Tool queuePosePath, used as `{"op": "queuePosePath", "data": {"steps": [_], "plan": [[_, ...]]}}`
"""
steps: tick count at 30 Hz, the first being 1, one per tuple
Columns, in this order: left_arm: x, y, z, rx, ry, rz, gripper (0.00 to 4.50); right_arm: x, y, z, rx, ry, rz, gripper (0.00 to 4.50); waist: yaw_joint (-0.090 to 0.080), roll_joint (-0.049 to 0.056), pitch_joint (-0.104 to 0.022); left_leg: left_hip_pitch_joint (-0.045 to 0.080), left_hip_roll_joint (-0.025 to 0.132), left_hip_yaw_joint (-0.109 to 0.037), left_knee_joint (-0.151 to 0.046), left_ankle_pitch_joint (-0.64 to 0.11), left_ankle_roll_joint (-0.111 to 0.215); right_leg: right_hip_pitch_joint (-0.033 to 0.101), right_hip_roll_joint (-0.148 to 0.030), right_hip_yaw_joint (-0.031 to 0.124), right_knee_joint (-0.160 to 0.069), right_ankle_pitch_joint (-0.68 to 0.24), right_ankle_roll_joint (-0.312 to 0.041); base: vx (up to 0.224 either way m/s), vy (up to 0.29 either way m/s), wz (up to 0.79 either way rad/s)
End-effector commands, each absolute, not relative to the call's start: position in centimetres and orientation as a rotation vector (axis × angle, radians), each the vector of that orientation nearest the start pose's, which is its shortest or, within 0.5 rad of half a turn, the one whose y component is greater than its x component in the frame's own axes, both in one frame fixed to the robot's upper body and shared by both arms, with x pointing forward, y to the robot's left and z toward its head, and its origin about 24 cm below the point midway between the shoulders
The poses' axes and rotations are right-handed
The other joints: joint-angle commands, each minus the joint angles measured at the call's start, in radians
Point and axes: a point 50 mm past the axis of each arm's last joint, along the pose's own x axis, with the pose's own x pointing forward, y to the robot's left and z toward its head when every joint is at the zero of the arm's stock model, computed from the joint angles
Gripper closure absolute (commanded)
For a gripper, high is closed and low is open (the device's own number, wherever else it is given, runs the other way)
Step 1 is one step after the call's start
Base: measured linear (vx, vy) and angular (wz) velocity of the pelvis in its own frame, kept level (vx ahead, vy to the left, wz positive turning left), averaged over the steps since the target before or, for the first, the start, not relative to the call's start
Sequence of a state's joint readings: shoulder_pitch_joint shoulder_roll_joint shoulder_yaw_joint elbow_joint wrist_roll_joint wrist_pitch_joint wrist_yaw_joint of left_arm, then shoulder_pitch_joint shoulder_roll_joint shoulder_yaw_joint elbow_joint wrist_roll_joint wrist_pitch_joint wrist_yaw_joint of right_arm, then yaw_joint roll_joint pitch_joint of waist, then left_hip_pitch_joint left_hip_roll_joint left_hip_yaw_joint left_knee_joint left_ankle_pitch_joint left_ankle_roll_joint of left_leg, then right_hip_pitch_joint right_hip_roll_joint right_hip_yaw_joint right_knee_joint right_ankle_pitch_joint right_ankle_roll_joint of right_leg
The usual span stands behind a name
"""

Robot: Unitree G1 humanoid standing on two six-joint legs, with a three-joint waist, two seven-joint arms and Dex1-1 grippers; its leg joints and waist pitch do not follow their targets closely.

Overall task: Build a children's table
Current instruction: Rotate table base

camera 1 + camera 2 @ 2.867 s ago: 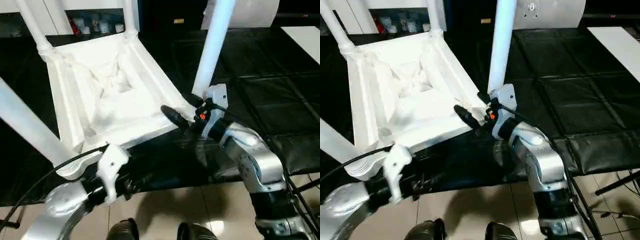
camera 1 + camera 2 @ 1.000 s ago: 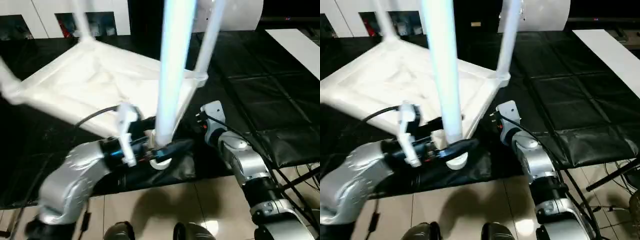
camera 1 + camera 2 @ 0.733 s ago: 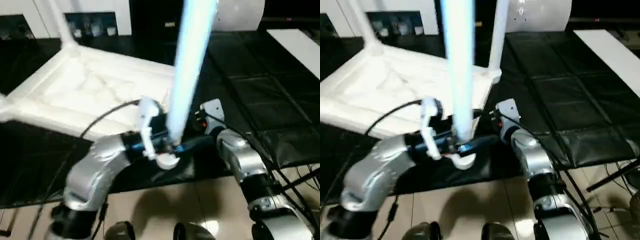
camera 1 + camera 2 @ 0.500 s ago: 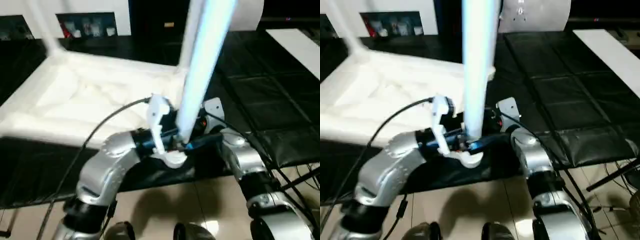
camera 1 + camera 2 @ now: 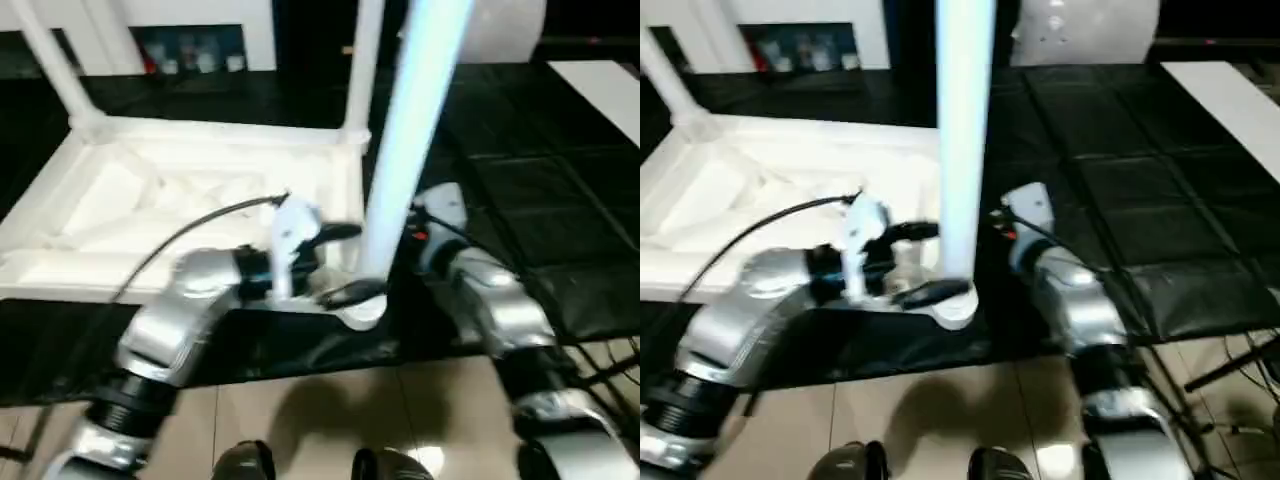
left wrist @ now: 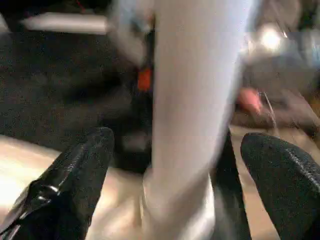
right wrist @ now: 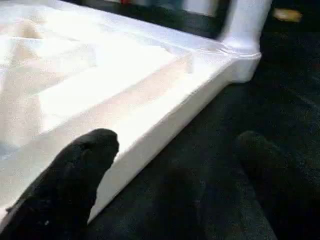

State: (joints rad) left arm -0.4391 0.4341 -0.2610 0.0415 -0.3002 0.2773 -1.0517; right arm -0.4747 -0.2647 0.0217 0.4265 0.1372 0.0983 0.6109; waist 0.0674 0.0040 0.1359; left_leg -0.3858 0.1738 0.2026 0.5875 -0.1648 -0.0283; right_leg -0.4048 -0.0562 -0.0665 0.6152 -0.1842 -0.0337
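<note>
Looks like a robotics lab or test room. Desk point(image 5: 530, 200) has a black quilted cover with stitched squares, hanging over the near edge. Glossy beige tile floor point(image 5: 300, 420) below, loose black cables point(image 5: 1230, 390) trailing at the right. White cabinets point(image 5: 150, 12) along the back wall with an open shelf of small colourful items point(image 5: 190, 60); too blurred to identify.

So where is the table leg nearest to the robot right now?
In the left eye view the nearest leg stands upright in the near right corner of the upturned table top, between the fingers of the open left hand.
</note>
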Motion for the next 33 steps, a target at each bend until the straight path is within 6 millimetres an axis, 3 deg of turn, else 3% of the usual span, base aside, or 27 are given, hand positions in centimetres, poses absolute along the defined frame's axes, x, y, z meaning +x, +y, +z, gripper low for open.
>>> {"op": "queuePosePath", "data": {"steps": [1,4,8,16,24,33], "plan": [[28.8,12.3,9.6,0.348,0.19,-1.382,0.47,32.0,-15.8,8.4,-0.126,0.059,0.765,0.0,0.003,0.014,-0.089,0.029,0.058,-0.032,-0.06,-0.17,0.057,0.053,-0.086,0.062,-0.068,-0.106,-0.225,0.0,0.0,0.0],[29.5,13.4,8.2,0.471,0.251,-1.392,0.7,30.2,-16.5,8.8,-0.15,0.05,0.864,0.0,0.008,0.014,-0.085,0.03,0.061,-0.035,-0.065,-0.211,0.044,0.052,-0.09,0.063,-0.082,-0.185,-0.203,0.0,0.0,0.0],[29.8,13.8,7.7,0.515,0.273,-1.411,1.02,28.8,-17.2,8.9,-0.146,0.072,0.942,0.0,0.018,0.013,-0.09,0.03,0.066,-0.037,-0.065,-0.222,0.03,0.054,-0.098,0.064,-0.076,-0.201,-0.214,0.0,0.0,0.0],[31.0,13.7,7.5,0.539,0.269,-1.495,1.79,25.5,-18.3,9.4,-0.077,0.16,1.111,0.0,0.03,0.009,-0.094,0.023,0.063,-0.035,-0.058,-0.189,0.066,0.055,-0.102,0.061,-0.082,-0.224,-0.209,0.0,0.0,0.0],[31.2,13.6,7.7,0.55,0.282,-1.58,2.21,24.5,-18.7,9.5,-0.065,0.185,1.127,0.0,0.032,0.012,-0.096,0.023,0.063,-0.037,-0.059,-0.199,0.057,0.052,-0.102,0.059,-0.09,-0.286,-0.19,0.0,0.0,0.0],[31.4,13.6,7.5,0.577,0.284,-1.6,3.19,23.9,-18.6,9.7,-0.054,0.205,1.15,0.0,0.035,0.011,-0.095,0.021,0.063,-0.037,-0.059,-0.195,0.061,0.052,-0.105,0.058,-0.091,-0.288,-0.189,0.0,0.0,0.0]]}}
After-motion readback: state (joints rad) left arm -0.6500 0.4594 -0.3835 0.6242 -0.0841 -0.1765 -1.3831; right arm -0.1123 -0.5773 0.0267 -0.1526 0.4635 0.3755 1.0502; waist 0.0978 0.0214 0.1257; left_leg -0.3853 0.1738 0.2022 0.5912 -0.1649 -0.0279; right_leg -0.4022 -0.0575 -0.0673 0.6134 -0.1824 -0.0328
